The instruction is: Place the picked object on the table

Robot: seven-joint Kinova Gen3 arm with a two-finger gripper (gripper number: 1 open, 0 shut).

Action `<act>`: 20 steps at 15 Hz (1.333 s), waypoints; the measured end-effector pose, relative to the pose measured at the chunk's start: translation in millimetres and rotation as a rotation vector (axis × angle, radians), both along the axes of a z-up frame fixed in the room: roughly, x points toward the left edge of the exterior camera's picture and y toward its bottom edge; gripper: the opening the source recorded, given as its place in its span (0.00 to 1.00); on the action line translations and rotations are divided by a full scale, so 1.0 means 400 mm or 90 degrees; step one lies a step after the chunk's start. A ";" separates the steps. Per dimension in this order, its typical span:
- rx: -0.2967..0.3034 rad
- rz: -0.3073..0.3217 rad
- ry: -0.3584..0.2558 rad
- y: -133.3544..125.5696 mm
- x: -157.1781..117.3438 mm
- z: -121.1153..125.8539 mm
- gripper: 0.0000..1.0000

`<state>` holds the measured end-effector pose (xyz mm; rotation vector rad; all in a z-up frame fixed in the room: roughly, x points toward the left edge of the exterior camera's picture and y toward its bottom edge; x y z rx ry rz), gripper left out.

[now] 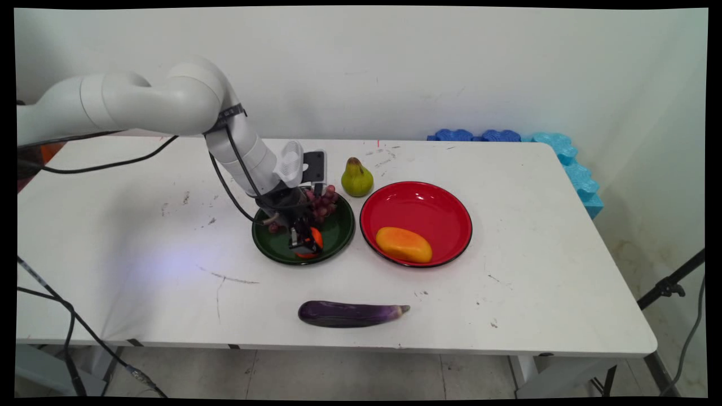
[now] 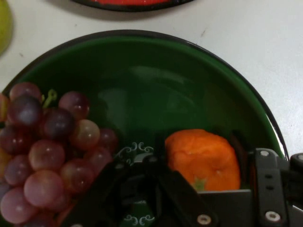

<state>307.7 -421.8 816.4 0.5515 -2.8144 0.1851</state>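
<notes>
The white table (image 1: 507,316) carries scuff marks and thin dark scratches, most of them left of centre and along the far edge. It stands against a plain off-white wall (image 1: 395,67). Blue foam pieces (image 1: 569,163) lie between the table's far right corner and the wall. Black cables (image 1: 62,316) hang at the lower left, and a black stand leg (image 1: 668,287) shows at the right. The floor below is pale tile. No readable brand, label or writing appears on any item; the only printed mark is a white ornamental pattern on the bottom of the green plate (image 2: 142,94).

The gripper (image 1: 305,243) is lowered into the green plate (image 1: 338,237) with its fingers (image 2: 265,189) on either side of an orange fruit (image 2: 203,158). The fingers sit against the fruit, clamped on it, at the plate's near side. A bunch of red grapes (image 1: 321,204) lies in the same plate, just beside the fruit toward the far side.

A green pear (image 1: 356,178) stands upright on the table behind the plate. A red plate (image 1: 417,203) lies just to the right and holds a yellow-orange mango (image 1: 403,244). A purple eggplant (image 1: 350,313) lies near the table's front edge.
</notes>
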 end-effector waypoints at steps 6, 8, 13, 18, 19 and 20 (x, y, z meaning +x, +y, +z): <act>-0.031 -0.029 0.020 0.006 0.005 0.101 0.00; -0.043 -0.037 0.037 0.026 0.009 0.172 0.00; -0.055 -0.047 0.081 0.099 0.015 0.299 0.00; -0.050 -0.042 0.106 0.155 -0.029 0.294 0.00; -0.048 -0.042 0.109 0.161 -0.044 0.280 0.00; -0.045 -0.043 0.111 0.168 -0.063 0.259 0.00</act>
